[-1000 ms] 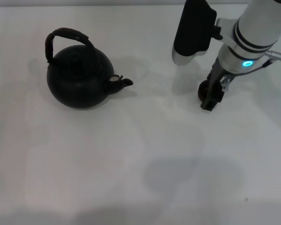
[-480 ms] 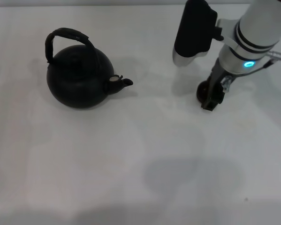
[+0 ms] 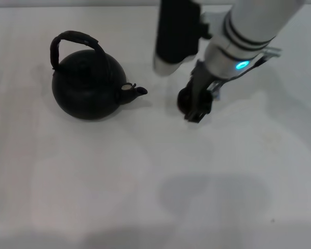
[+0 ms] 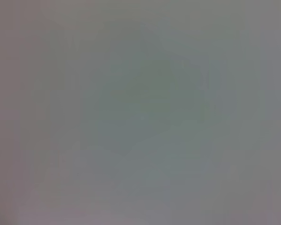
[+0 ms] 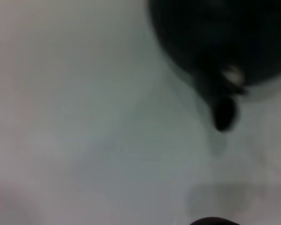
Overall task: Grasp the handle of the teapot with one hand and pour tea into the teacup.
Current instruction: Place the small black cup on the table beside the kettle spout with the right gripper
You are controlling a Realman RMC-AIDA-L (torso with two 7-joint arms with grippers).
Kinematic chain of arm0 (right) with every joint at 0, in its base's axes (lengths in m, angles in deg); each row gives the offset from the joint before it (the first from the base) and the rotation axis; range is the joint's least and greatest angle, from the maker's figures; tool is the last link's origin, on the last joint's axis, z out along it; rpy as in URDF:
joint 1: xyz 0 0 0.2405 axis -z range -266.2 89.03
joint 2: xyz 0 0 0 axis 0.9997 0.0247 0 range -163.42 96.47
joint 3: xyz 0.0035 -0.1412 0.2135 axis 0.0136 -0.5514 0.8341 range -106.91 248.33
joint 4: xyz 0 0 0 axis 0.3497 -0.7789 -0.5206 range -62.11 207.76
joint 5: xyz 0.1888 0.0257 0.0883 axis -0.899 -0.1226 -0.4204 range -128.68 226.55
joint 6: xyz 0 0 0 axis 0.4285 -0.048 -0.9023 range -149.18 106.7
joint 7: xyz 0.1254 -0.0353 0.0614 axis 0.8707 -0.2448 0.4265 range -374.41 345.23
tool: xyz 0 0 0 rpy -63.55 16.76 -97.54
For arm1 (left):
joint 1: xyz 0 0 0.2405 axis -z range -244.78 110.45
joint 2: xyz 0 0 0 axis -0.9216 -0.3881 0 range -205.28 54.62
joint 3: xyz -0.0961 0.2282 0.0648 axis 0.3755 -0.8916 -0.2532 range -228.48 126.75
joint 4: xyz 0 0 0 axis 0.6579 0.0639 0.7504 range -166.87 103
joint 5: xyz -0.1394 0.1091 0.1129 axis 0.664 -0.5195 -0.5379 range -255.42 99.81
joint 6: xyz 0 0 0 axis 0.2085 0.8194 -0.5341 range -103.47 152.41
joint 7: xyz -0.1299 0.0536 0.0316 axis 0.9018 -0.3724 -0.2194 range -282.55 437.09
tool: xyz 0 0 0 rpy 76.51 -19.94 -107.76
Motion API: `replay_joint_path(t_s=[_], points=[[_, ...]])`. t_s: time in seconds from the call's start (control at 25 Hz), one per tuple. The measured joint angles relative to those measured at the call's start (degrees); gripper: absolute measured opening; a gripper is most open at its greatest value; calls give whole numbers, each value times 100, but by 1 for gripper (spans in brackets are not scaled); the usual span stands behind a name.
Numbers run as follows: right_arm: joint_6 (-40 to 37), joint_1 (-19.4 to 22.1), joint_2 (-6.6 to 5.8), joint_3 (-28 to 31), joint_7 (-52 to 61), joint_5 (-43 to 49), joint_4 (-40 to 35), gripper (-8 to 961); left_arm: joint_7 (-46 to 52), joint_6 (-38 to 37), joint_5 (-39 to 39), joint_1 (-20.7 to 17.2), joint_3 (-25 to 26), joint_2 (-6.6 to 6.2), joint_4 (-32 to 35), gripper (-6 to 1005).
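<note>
Standing upright on the white bench, the teapot points its spout toward the teacup, with its arched handle untouched. The right gripper is clamped on the teacup, near the spout but apart from it.

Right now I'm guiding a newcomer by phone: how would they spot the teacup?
On the white table, find the big black teapot; follow its spout to the right gripper. The teacup is the small dark round thing at that gripper, far smaller than the pot and without a handle.
</note>
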Motion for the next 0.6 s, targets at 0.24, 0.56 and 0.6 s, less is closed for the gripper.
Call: replay_joint_path(t_s=[0.24, 0.56, 0.6], points=[[-184, -172, -1, -669, 59, -378, 21, 736, 0, 0, -7, 15, -34, 4, 0, 832], [-421, -223, -1, -1197, 68, -586, 49, 743, 0, 0, -57, -25, -43, 20, -14, 833], [-440, -222, -1, -1225, 69, -602, 60, 744, 46, 0, -60, -34, -43, 20, -25, 833]])
